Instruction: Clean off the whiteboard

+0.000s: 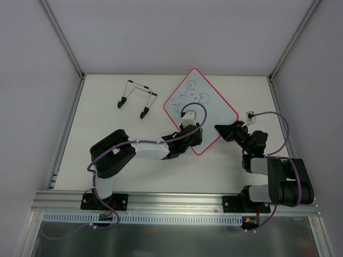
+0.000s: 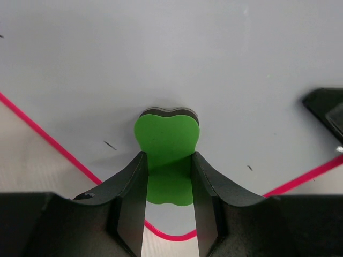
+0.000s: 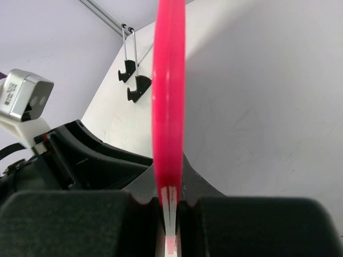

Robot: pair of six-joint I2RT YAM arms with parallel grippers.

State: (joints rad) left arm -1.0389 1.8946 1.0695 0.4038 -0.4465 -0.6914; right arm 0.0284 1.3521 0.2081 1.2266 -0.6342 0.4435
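The whiteboard lies turned like a diamond at the table's middle, white with a pink-red rim, a black mouse drawing on its far half. My left gripper is over its near part, shut on a green eraser block that presses on the board's white face. A few short black marks show near the eraser. My right gripper is shut on the board's right near edge; in the right wrist view the pink rim runs edge-on between the jaws.
A black-footed wire stand stands at the back left, also visible in the right wrist view. A small white camera block sits by the right arm. White walls enclose the table on three sides.
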